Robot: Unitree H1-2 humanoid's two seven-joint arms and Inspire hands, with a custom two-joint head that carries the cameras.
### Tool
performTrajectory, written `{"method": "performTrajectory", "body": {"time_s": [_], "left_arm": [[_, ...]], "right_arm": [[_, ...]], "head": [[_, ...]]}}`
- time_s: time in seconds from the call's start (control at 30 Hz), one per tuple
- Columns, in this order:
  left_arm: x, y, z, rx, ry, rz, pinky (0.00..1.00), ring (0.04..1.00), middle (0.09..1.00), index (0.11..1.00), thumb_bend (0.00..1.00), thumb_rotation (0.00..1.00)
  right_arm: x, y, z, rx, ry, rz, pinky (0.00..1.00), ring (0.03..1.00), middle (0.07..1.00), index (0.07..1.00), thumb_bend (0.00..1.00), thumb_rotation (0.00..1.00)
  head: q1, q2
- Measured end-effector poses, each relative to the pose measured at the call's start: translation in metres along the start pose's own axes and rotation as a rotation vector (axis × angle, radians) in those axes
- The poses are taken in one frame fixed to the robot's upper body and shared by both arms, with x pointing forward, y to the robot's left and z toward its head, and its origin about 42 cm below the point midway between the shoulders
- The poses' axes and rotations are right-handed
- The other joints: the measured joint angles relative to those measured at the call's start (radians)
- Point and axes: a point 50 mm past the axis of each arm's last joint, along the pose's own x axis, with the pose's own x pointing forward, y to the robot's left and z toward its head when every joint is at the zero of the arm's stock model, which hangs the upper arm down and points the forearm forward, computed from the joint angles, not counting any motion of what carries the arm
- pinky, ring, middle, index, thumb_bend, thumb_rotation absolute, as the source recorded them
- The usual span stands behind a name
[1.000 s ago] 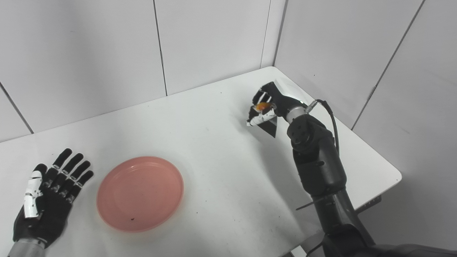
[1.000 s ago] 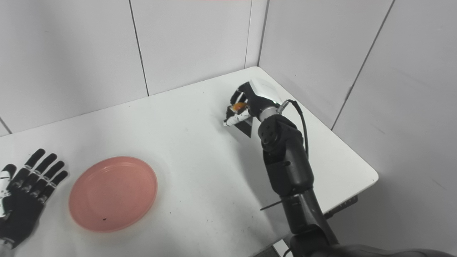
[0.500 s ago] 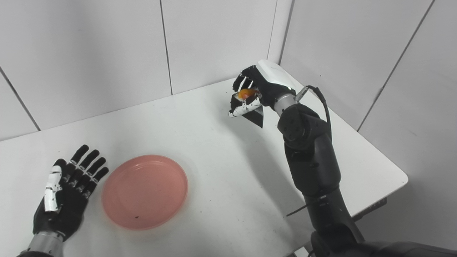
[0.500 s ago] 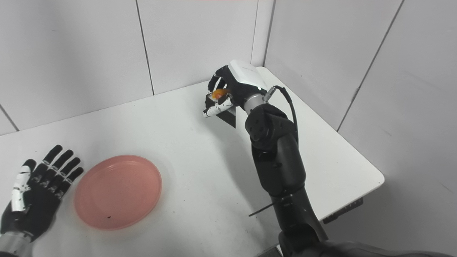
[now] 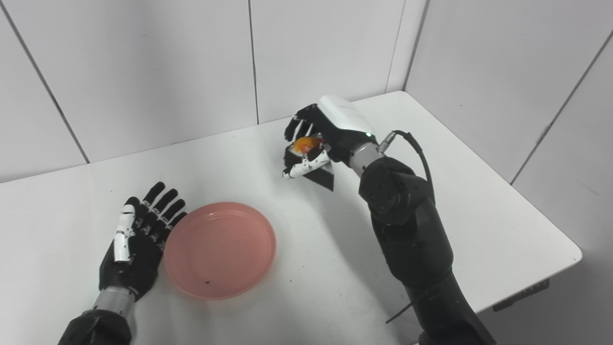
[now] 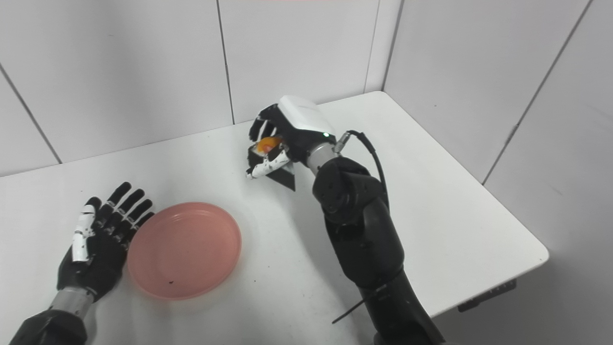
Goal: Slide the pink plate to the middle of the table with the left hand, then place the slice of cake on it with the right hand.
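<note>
Lifted clear now, my right hand [image 5: 320, 139] pinches the cake slice [image 5: 317, 164]; left hand [image 5: 139, 239] lies spread beside the plate [image 5: 220, 249], placement remaining

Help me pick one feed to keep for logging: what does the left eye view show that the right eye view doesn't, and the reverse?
Only the left eye view shows little of its own: slightly more wall at the left.

Only the right eye view shows more floor past the table's right edge.

Both show the right hand shut on the cake slice, raised over the table's far middle, and the left hand lying flat and open beside the pink plate, fingertips near its rim.
</note>
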Motion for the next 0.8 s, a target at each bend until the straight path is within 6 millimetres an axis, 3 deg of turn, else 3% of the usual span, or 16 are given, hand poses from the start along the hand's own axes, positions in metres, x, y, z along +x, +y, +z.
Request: {"method": "performTrajectory", "body": {"time_s": [0.3,0.8], "left_arm": [[0.007,-0.02,-0.007,-0.01,0.014,0.001,0.86,0.861,0.864,0.84,0.38,1.0],[0.018,-0.04,-0.011,0.012,0.021,0.034,0.85,0.854,0.86,0.844,0.37,1.0]], "right_arm": [[0.012,0.028,0.016,0.035,-0.07,0.069,0.32,0.398,0.474,0.488,0.51,0.12],[0.014,0.074,0.046,0.036,-0.196,0.176,0.33,0.4,0.472,0.488,0.51,0.13]], "head": [[0.14,0.02],[0.21,0.044]]}}
